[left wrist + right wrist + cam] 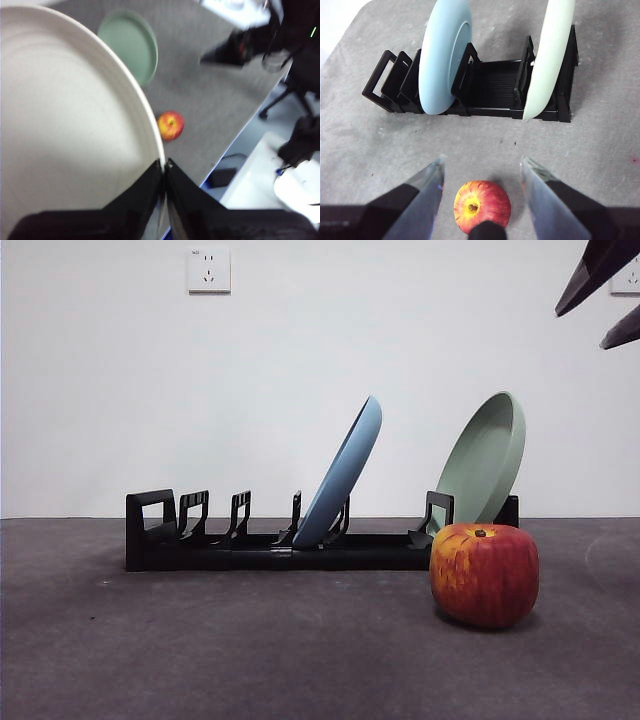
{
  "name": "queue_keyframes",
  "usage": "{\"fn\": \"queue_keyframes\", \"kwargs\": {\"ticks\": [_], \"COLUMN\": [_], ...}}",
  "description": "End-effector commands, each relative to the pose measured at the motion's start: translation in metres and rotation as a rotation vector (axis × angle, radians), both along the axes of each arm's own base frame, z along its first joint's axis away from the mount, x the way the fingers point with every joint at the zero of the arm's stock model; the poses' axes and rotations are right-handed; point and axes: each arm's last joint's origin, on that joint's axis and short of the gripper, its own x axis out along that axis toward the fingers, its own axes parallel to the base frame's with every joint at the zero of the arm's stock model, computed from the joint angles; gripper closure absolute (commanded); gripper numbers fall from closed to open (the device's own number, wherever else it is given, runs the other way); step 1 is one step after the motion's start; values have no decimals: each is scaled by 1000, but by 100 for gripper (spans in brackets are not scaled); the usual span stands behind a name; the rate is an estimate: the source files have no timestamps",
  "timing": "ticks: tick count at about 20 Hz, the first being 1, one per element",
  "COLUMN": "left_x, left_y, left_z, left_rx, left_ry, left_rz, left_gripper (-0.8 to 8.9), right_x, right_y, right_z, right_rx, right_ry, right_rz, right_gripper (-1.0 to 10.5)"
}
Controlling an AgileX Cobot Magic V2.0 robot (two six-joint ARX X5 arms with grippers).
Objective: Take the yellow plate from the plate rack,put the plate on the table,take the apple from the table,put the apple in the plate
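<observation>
Fingers of left gripper point(164, 172) clamp yellow plate point(65, 125) rim; lower it flat on counter point(200, 640), w/ right gripper point(482, 185) open above apple point(482, 206).

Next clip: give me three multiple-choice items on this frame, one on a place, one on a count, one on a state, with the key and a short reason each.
1. Where is the apple?
A. on the table, in front of the rack
B. in the rack
C. on a plate

2. How many plates stand in the rack?
A. one
B. two
C. three

3. What is the left hand doing?
A. hanging open
B. shut on the apple
C. shut on the cream plate

Key:
1 A: the front view shows the apple on the table, before the rack's end.
2 B: only the blue plate and the green plate are slotted in.
3 C: the left wrist view shows its jaws closed on the plate's rim; the right hand is open above the apple.
</observation>
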Motion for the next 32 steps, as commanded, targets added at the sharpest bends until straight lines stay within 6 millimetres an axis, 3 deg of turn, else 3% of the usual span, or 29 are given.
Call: {"fn": "queue_keyframes", "kwargs": {"ticks": [1,5,9,14,21,25,29,30,32], "left_x": [0,11,24,37,64,69,68,68,69], "left_y": [-9,-36,-80,-135,-192,-207,-208,-208,-207], "left_z": [-9,-47,-108,-186,-261,-290,-295,-295,-294], "left_rx": [71,172,206,377,552,592,609,611,610], "left_ry": [-6,58,125,165,166,193,206,207,210], "left_rz": [-22,11,-18,-35,-15,-30,-38,-38,-30], "left_gripper": [822,822,822,822,822,822,807,751,504], "right_x": [1,1,1,1,1,1,1,2,2], "right_y": [0,0,0,0,0,0,0,0,1], "right_z": [1,1,1,1,1,1,2,2,2], "right_rx": [-8,-9,-9,-9,-9,-8,4,4,7], "right_ry": [-10,-11,-10,-10,-10,-10,-13,-16,-23], "right_rz": [2,0,0,0,0,0,-4,-2,3], "right_gripper": [690,690,690,690,695,695,698,698,694]}}
